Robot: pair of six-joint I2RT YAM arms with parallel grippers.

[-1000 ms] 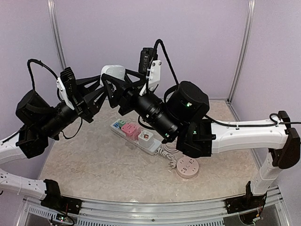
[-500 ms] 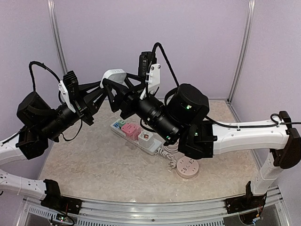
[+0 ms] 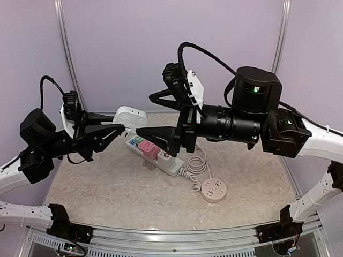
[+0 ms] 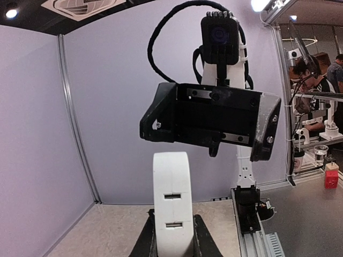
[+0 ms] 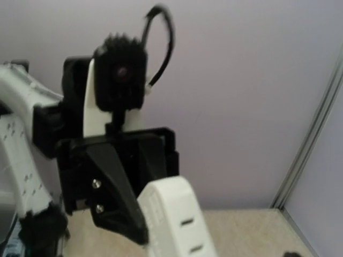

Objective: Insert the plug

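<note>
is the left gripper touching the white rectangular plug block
Touching. The left wrist view shows the black fingers of the left gripper pressed against both sides of the white rectangular plug block.

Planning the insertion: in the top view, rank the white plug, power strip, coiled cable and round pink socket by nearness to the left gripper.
1. white plug, held in the left gripper
2. power strip, mid-table, below it
3. coiled cable, at the strip's right end
4. round pink socket, near right
</note>
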